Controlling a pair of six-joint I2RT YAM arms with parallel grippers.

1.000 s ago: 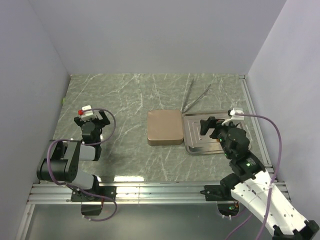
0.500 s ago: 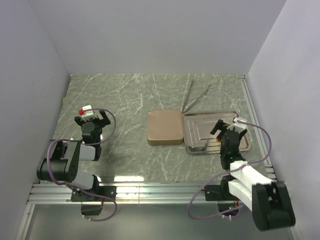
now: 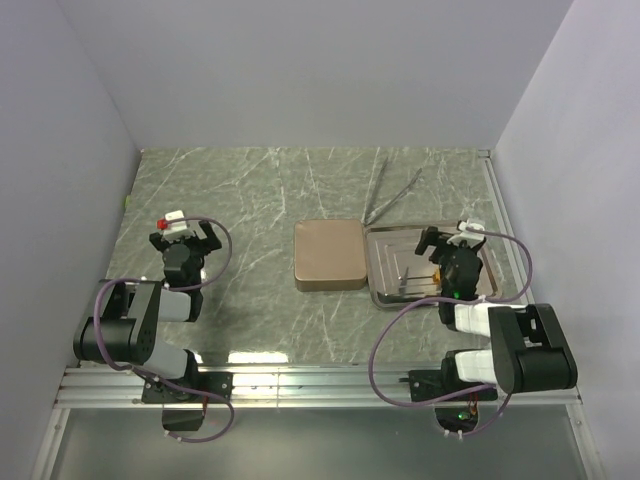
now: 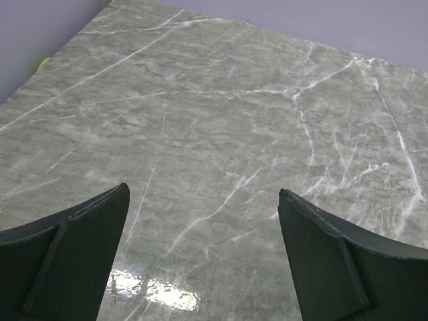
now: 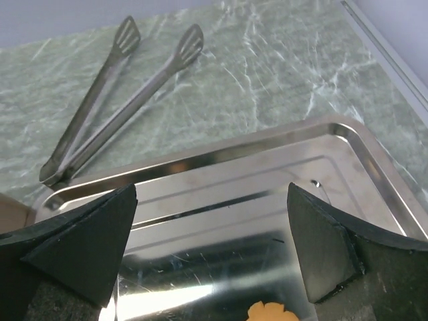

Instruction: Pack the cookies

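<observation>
One orange cookie [image 5: 271, 313] shows at the bottom edge of the right wrist view, lying on a shiny metal tray [image 5: 234, 194]. My right gripper [image 5: 212, 187] hovers open just above the tray, with the cookie below and between its fingers, untouched. From above, this gripper [image 3: 447, 242] sits over the tray [image 3: 400, 262] at the right of the table. My left gripper [image 3: 185, 236] rests at the far left, open over bare marble [image 4: 202, 190] with nothing between its fingers. No other cookies show.
A closed brown square box [image 3: 328, 255] lies right beside the tray's left edge. Metal tongs [image 3: 392, 195] lie on the marble behind the tray [image 5: 120, 100]. Walls close in the table on three sides.
The right arm has folded back toward its base, and its gripper stays over the tray, a little farther right. The left arm has not moved.
</observation>
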